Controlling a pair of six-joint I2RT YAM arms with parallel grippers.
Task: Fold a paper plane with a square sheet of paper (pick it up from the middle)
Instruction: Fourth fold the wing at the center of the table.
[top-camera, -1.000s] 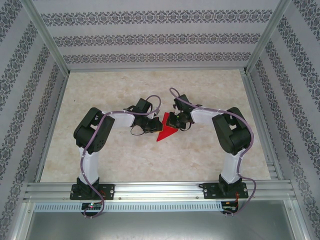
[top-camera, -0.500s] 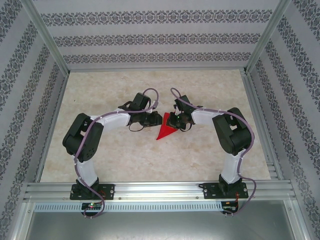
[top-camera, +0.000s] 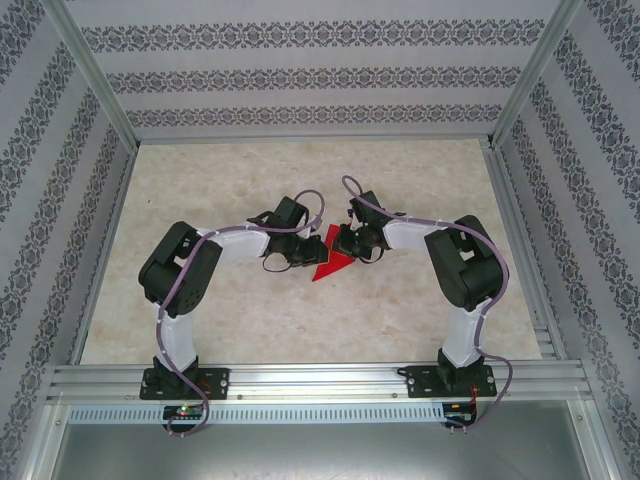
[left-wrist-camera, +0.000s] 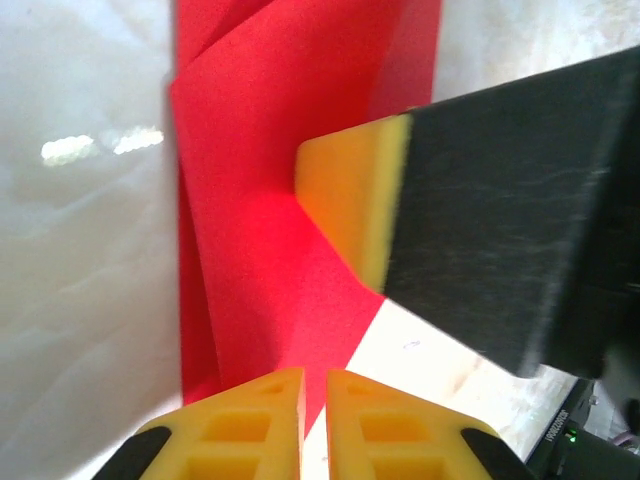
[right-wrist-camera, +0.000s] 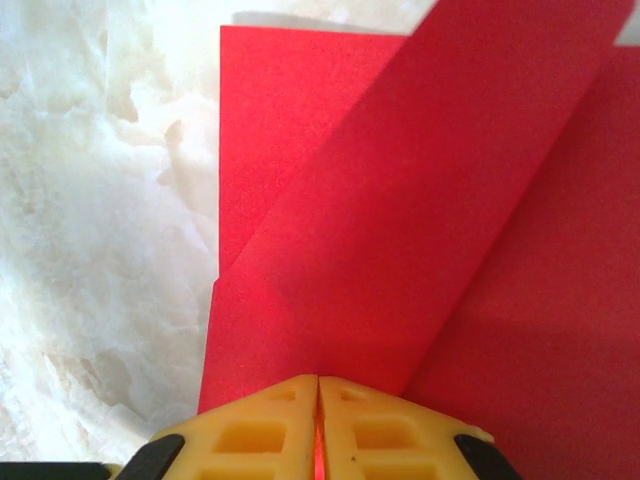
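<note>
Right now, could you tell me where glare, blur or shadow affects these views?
Left wrist: a bright glare patch on the table, and the right gripper's fingertip is blurred. Right wrist: the red paper is sharp, with soft shadow beside its raised flap. Top external: even light, no glare.

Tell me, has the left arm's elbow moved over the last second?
Yes. The left arm's elbow swung out toward the left side rail, then came most of the way back, ending slightly nearer that rail than before.
</note>
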